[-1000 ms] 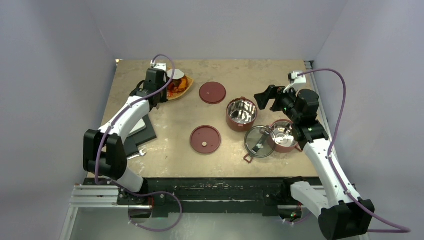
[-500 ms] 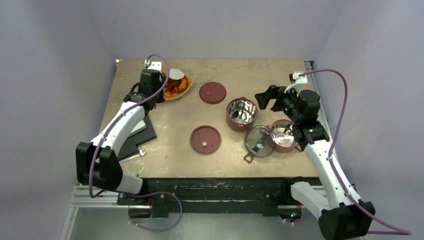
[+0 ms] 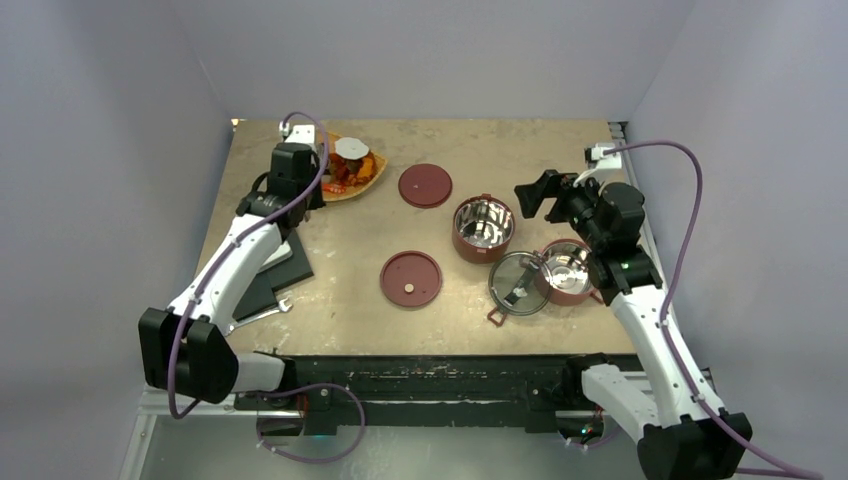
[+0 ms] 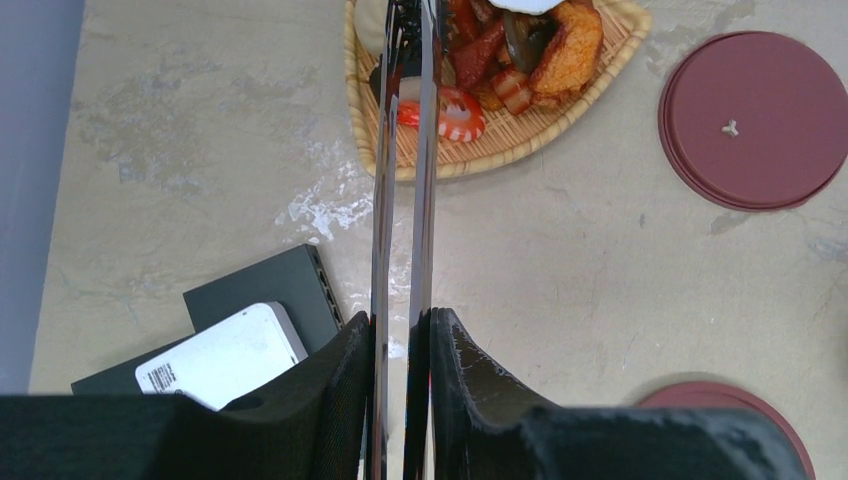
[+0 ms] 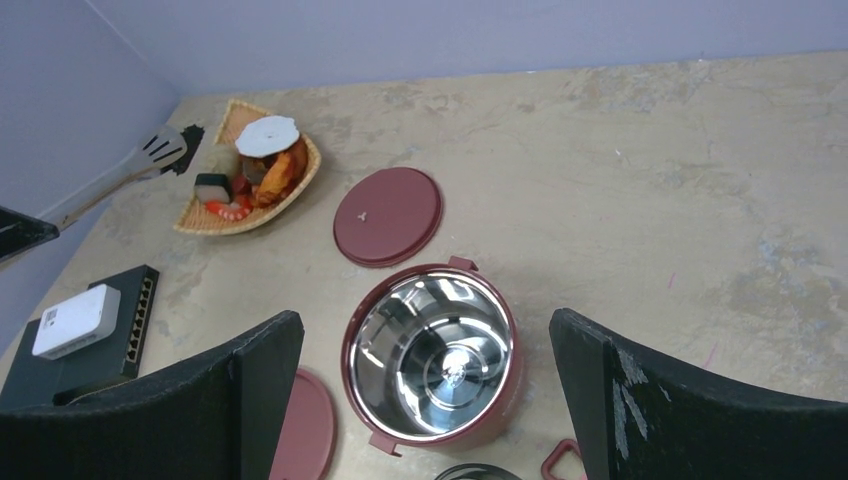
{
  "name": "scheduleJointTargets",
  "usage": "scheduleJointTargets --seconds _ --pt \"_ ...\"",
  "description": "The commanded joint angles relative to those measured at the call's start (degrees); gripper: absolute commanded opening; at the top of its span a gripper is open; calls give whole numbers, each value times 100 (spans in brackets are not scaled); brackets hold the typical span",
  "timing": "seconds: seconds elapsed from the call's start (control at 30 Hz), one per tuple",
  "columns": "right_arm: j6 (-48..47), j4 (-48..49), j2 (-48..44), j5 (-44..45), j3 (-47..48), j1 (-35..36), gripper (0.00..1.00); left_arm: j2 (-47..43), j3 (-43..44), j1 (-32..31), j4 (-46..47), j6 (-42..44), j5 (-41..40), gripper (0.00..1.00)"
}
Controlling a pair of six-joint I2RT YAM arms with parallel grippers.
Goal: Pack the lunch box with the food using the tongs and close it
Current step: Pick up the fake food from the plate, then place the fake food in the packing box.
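We see the left gripper clamped on the tongs, long axis straight ahead, tips up in the air, clear of the food on the wicker tray. Right gripper is spread wide, well away from the tray.

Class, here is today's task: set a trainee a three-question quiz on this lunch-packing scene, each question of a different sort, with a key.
1. True or false: the left hand is shut on the tongs.
2. How many flat red disc lids show in the top view?
3. The right hand is: A open and holding nothing; B shut on a spoon; C shut on a piece of food.

Key: 1 true; 2 two; 3 A.
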Motion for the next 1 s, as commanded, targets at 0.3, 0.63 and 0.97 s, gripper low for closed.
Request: scheduleJointTargets --seconds 0.3,0.63,0.97 --pt "38 358 -522 489 -255 -3 97 -1042 -133 -32 -334 208 1002 13" --pt "80 462 -613 578 -297 -1 97 -1375 9 -290 -507 357 2564 14" --pt "116 646 -668 716 -345 -1 97 -1149 123 -2476 -14 954 3028 13"
